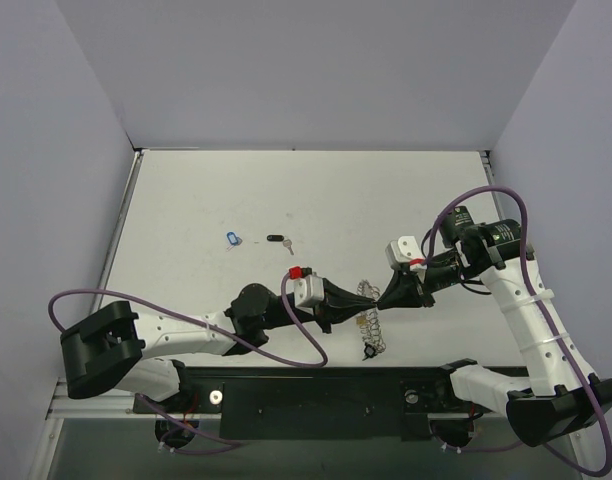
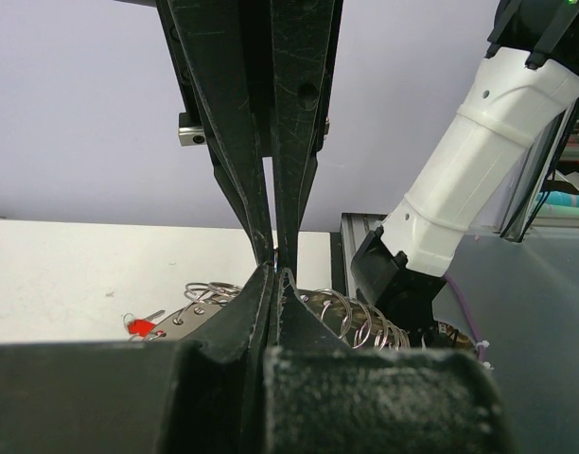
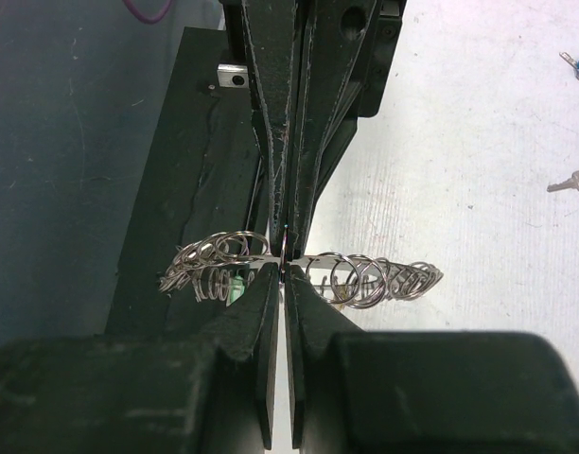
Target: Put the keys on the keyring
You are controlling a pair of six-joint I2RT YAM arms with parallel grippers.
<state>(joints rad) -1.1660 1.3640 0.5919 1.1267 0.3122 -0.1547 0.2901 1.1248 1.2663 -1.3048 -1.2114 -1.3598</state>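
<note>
Silver keyring [image 1: 367, 318] is being clamped by left hand [image 1: 354, 298] and right hand [image 1: 380, 299] together, near the desk's [image 1: 386, 200] front edge. Red key [image 2: 143, 326] and green key [image 3: 236, 288] seem to be hanging on it — blue key [image 1: 234, 238] and black key [image 1: 277, 240] are lying loose farther back.

two loose keys lying on a white surface

a white surface [image 1: 336, 190] is carrying two small keys left of its middle. a blue-tagged key [image 1: 233, 238] is lying near a black-headed key [image 1: 278, 240], the two not touching.
</note>
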